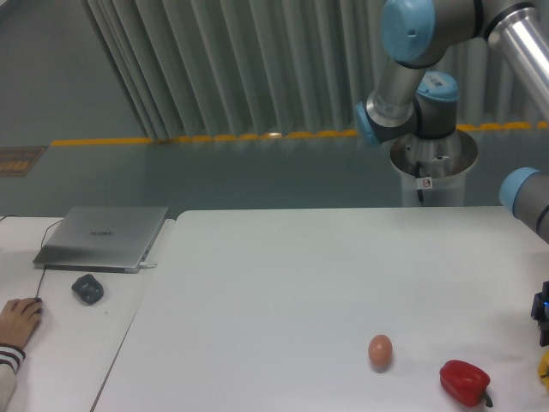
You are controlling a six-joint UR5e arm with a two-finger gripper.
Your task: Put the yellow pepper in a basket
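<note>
Pepper at the frame's edge, gripper barely in view

Pepper [544,367], the yellow one, shows only as a thin sliver at the far right border of the picture, low down on the white table [283,292]. Most of it is cut off, so its shape and how it sits cannot be told. Just above it, also clipped by the border, a dark blue and black part of the gripper [541,316] is visible; it hangs close over the sliver, but whether it touches cannot be told. How the jaws stand cannot be told either (too little of them is in the picture).

Near the yellow sliver, to its left, lies a red pepper [464,382] with its dark stem pointing toward the lower right. Further left and a little higher stands a tan-orange egg [380,351], apart from the red pepper.

The arm [429,77], silver with light blue joint caps, bends across the upper right, its base [433,167] standing behind the table's far edge.

On a second, lower table surface at the left sit a closed grey laptop [103,237] and, just in front of it, a dark mouse [87,288]. A person's hand [19,319] rests at the left border, near the mouse but not on it, with a striped cuff below. No basket shows in this view.
</note>
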